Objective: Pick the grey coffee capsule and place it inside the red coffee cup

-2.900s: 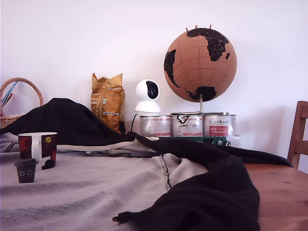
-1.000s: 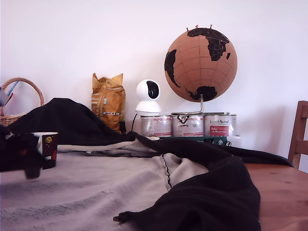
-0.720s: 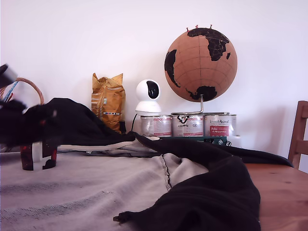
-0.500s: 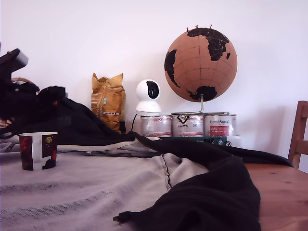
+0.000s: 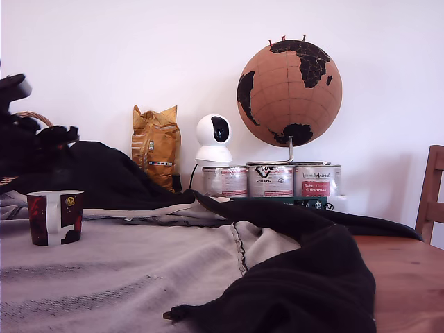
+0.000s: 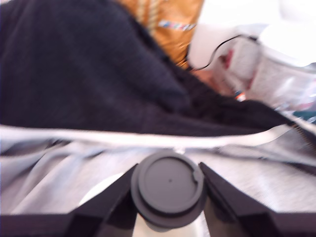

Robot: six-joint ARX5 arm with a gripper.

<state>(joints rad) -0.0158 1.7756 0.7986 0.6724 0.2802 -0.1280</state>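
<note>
One end effector point(image 6: 168, 190) pinches the grey coffee capsule point(image 6: 168, 186) (lid facing camera)

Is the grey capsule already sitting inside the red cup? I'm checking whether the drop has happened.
No: in the wrist view the grey coffee capsule sits clamped between the gripper fingers, outside the cup.

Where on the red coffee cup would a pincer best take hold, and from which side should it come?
Grip the red coffee cup at its white rim, coming down from above: it stands upright with its mouth open, and its white handle shows. One finger inside and one outside would probably hold best.
</note>
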